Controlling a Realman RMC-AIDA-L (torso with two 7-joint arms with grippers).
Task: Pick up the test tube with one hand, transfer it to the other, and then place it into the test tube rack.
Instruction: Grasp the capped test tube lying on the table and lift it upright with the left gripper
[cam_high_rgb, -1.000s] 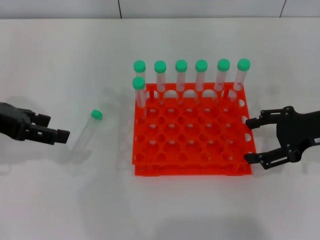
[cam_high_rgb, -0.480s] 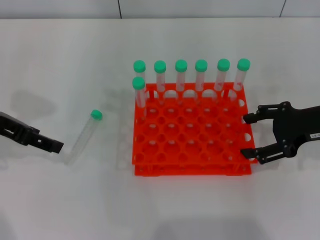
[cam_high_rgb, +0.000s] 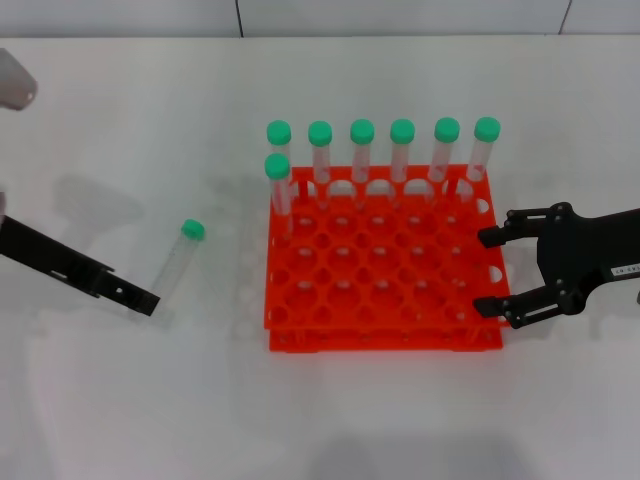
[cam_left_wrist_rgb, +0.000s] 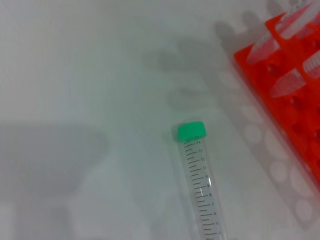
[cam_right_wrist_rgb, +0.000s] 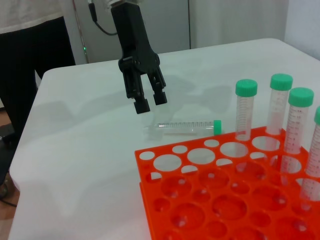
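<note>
**A:** Start with the head view. What surrounds the work?

**B:** A plain white surface (cam_high_rgb: 400, 420). At centre sits the bright orange square plastic test tube rack (cam_high_rgb: 385, 275), two-tiered with a grid of round holes. Seven clear green-capped tubes (cam_high_rgb: 362, 150) stand upright in it: six along its far row and one just in front of that row's left end. The rest of the holes are open.

**A:** And the loose one?

**B:** The slender clear plastic test tube with a round green cap (cam_high_rgb: 178, 262) lies flat at centre left, well apart from the rack. Its long axis runs on a diagonal, cap toward the upper right, clear end toward the lower left. The unlabelled black left gripper (cam_high_rgb: 135, 297) reaches in from the left edge; its tip is just beside the tube's lower end, and I see no contact. The labelled black right gripper (cam_high_rgb: 490, 272) hangs at the rack's right edge with its jaws spread wide, holding nothing.

**A:** The left wrist view?

**B:** The tube (cam_left_wrist_rgb: 200, 185) lies alone on the surface, cap toward the frame's centre, printed graduations running down to the bottom edge. The rack's corner (cam_left_wrist_rgb: 295, 100) fills the upper right.

**A:** The right wrist view?

**B:** The rack (cam_right_wrist_rgb: 225, 195) covers the lower right. Beyond it the tube (cam_right_wrist_rgb: 185, 127) lies flat, cap toward the rack. The left gripper (cam_right_wrist_rgb: 148, 101) hangs above the tube's clear end, jaws wide open and empty.
</note>
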